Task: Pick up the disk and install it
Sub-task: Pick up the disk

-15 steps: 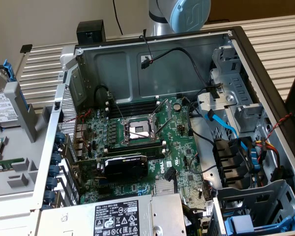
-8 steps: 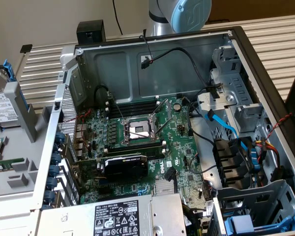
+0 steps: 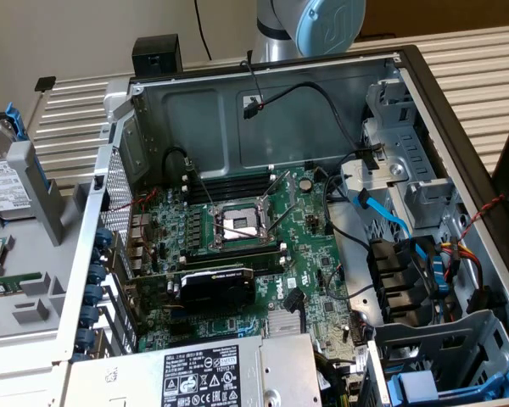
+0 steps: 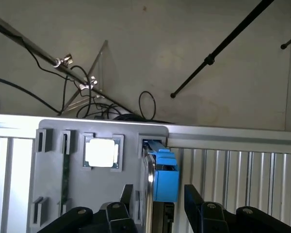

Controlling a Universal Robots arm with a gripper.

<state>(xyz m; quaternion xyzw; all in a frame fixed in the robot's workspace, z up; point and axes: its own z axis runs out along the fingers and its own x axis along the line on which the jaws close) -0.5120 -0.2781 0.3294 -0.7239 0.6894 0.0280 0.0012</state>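
The disk [image 4: 166, 170] is stood on edge in a slot of the grey holder [image 3: 36, 199], which is set on the slatted surface [image 3: 76, 110] at the exterior view's left, beside the open computer case [image 3: 204, 110]. A flat silver metal body with a white, black-printed label is shown, clipped in a bright blue plastic frame. The gripper [image 4: 158, 194] is held spread, with one finger placed at each side of the disk and not closed on it.

"DELL" reads on the power-supply label and the motherboard; warning symbols mark the power-supply box [image 3: 208, 380] label; the disk [image 3: 2, 182] label bears illegible print.
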